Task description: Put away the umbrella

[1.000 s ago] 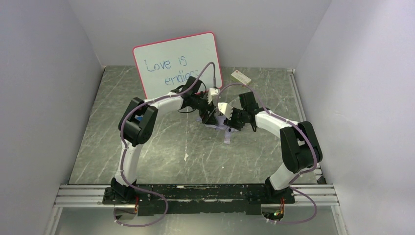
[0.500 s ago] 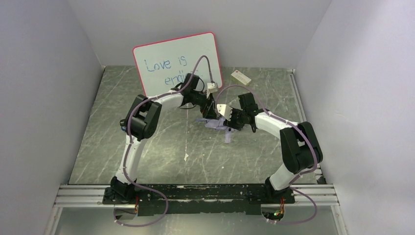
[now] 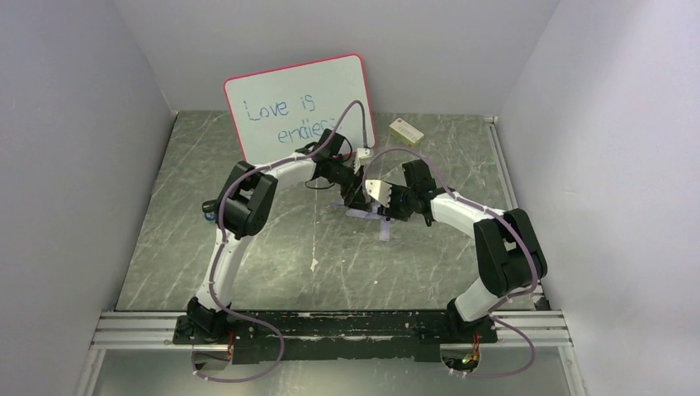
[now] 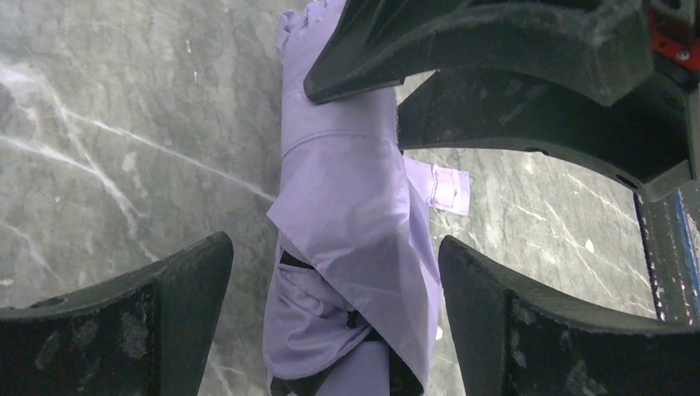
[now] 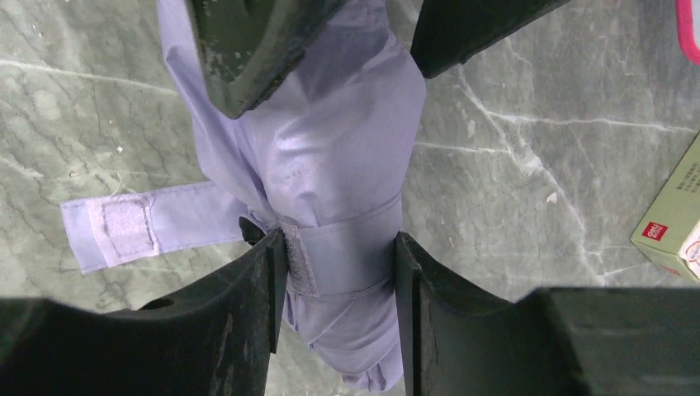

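Umbrella [image 5: 330,148] lies folded mid-bench [image 3: 248,247]; right gripper [image 5: 340,256] jaws half-closed, clamping its bundle; left gripper [image 4: 334,247] jaws wide apart, straddling it, holding nothing; step judged: fastening; next, catch the loose strap [image 5: 124,223].

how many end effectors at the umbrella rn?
2. Left end effector straddles the umbrella, jaws open on either side; right end effector, facing it, is shut on the umbrella.

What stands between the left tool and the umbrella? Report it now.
Nothing visible does. The left tool is open and straddles the umbrella, with bare table showing on both sides between its fingers and the fabric. The right tool is clamped on the umbrella farther along, outside that gap.
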`<control>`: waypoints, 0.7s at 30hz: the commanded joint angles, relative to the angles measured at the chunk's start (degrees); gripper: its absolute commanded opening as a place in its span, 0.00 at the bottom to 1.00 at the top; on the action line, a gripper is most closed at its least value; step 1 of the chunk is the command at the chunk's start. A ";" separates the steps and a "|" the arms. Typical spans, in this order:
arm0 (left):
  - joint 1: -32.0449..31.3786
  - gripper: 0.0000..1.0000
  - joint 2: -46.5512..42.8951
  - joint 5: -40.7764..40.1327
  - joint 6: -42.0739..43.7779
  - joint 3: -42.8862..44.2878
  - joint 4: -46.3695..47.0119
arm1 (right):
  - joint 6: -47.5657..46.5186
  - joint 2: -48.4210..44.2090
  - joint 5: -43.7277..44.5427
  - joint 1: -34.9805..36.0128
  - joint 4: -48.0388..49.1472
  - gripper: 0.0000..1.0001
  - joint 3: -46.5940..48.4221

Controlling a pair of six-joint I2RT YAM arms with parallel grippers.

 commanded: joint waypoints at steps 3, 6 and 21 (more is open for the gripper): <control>-2.89 0.97 3.38 -1.55 2.69 4.18 -3.19 | -2.14 1.75 3.89 0.37 -2.55 0.17 -2.27; -3.22 0.96 3.38 -2.32 3.68 3.30 -3.84 | -2.00 1.73 3.81 0.36 -2.34 0.17 -2.08; -4.19 0.89 3.13 -13.89 9.71 1.32 -14.90 | -1.74 0.98 2.83 0.48 -0.82 0.17 -2.70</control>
